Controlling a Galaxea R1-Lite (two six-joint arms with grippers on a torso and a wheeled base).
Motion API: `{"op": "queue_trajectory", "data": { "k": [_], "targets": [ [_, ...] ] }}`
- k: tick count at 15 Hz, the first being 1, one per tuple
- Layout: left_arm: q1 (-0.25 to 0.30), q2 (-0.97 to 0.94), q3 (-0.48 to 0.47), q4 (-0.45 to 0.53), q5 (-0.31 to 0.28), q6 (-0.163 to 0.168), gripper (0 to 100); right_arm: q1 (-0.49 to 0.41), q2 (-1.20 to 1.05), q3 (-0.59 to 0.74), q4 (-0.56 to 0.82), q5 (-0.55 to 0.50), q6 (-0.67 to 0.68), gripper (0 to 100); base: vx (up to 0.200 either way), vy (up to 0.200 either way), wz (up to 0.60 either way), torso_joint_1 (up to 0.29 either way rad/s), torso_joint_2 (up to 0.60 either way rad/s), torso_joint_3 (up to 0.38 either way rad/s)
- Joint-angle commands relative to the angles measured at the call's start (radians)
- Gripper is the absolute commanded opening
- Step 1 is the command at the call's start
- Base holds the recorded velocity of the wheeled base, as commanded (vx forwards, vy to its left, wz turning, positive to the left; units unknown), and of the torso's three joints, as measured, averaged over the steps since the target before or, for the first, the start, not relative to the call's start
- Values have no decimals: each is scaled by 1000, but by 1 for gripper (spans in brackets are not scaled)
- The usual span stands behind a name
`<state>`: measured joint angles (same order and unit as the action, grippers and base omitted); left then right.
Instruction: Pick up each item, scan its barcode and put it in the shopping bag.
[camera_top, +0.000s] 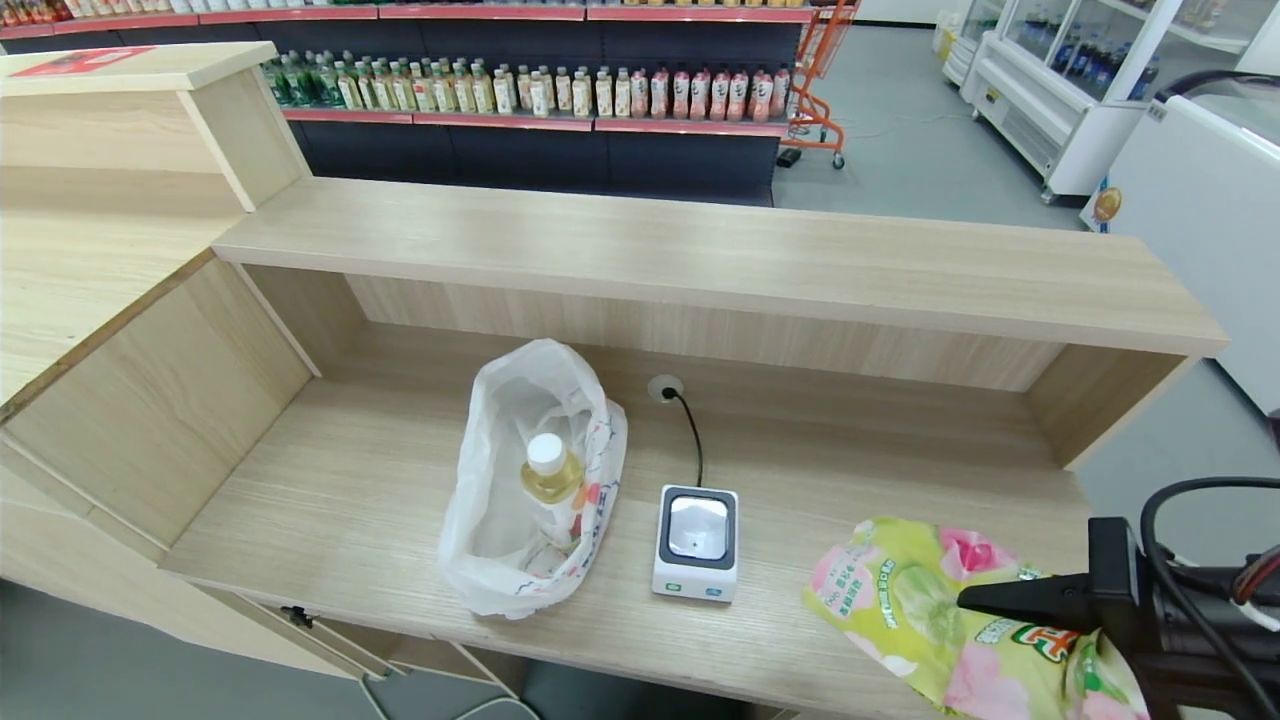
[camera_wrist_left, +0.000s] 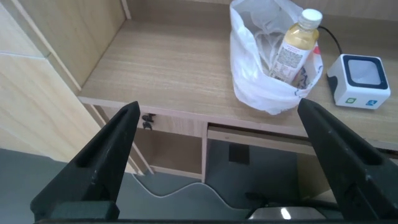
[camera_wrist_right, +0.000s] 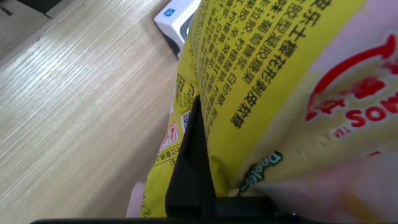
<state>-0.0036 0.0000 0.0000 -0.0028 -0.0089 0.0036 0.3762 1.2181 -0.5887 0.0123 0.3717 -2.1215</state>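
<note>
Snack bag: yellow-green and pink pouch clamped in the right gripper, at the near right end of the counter. Cannot tell if its low end touches the wood.
Right gripper: shut on the pouch, one black finger lying across its printed face. Probably gripped at the side so the flat faces stay free for scanning.
Pouch face: dense small print shows on the side toward the counter. Cannot make out the barcode.
Left gripper: jaws wide apart, holding nothing, well above counter height and well apart from the right gripper on its left. Looks parked out of the way.
Scanner: white box just left of the right gripper and slightly farther out, glass window facing up. Likely next stop, pouch code side down over the window.
Shopping bag: white plastic, beyond the scanner on the right gripper's left, mouth standing open upward. Ready for a drop-in.
Bottle: upright inside the bag, white cap up, so one item looks done.
Cable: runs from the scanner's back to a hole in the counter, away from the gripper's likely path.
Risk: soft pouch may sag over the window or snag the bag rim.
</note>
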Motion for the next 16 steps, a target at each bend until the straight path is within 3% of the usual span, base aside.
{"op": "queue_trajectory", "data": {
  "k": [1,4,5,13,16],
  "targets": [
    [1,0,0,0,1,1,100,-43,55,-8,-2,1,-35,0,0,0,0,0,0,0],
    [1,0,0,0,0,1,100,-198,55,-13,-17,0,-48,0,0,0,0,0,0,0],
    [1,0,0,0,0,1,100,-212,66,-17,-38,0,-48,0,0,0,0,0,0,0],
    [1,0,0,0,0,4,100,-189,258,-29,-173,4,-61,0,0,0,0,0,0,0],
    [1,0,0,0,0,4,100,-131,365,-36,-279,4,-57,0,0,0,0,0,0,0]
  ]
}}
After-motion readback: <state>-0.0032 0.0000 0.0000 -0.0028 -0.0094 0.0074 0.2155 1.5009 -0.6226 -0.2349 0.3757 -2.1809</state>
